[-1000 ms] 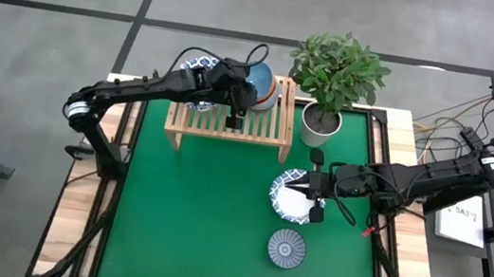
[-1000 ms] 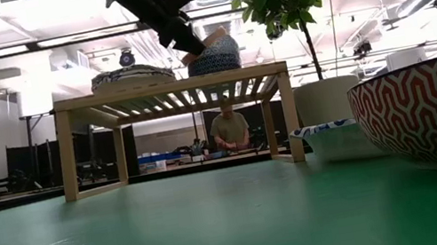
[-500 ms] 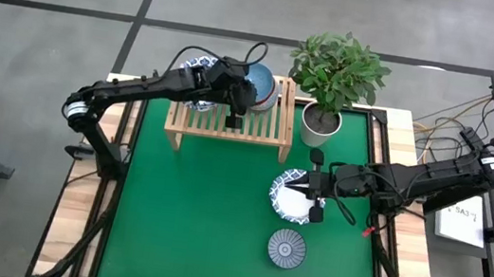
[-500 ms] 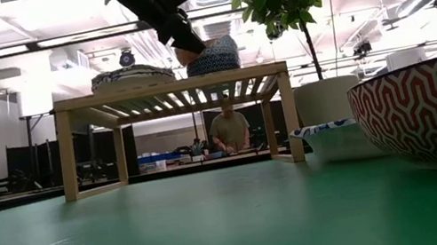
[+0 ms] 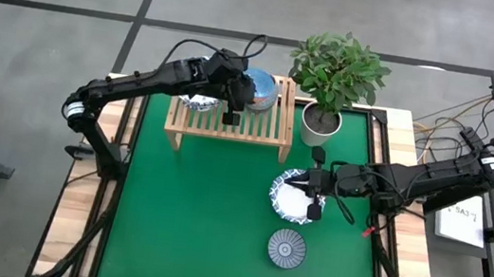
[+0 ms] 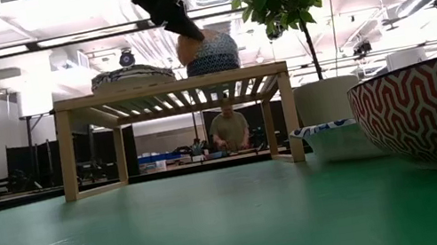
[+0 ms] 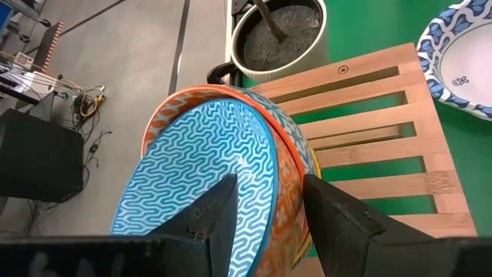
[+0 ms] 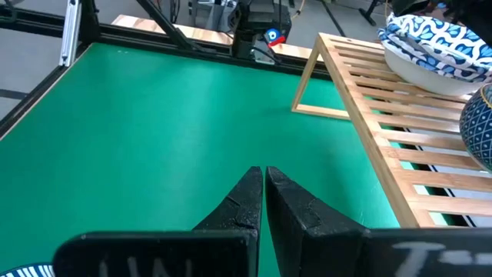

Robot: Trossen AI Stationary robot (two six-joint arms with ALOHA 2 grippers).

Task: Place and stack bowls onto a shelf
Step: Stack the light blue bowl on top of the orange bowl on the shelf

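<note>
A nested stack of small bowls rests on the right part of the light-wood shelf. The light-blue bowl lies innermost, with orange and grey-blue patterned bowls around it. My left gripper is open just above the stack, a finger on either side of the rim. White bowls with blue rims sit on the shelf's left part. My right gripper hovers shut over a white blue-rimmed bowl on the table.
A patterned bowl, red and white outside, sits near the table's front right. A white pot with a leafy plant stands right of the shelf. Green mat lies bare left of the two table bowls. A person sits in the room behind.
My left gripper has opened and risen a little off the rim of the small-bowl stack. The stack stays on the shelf.
</note>
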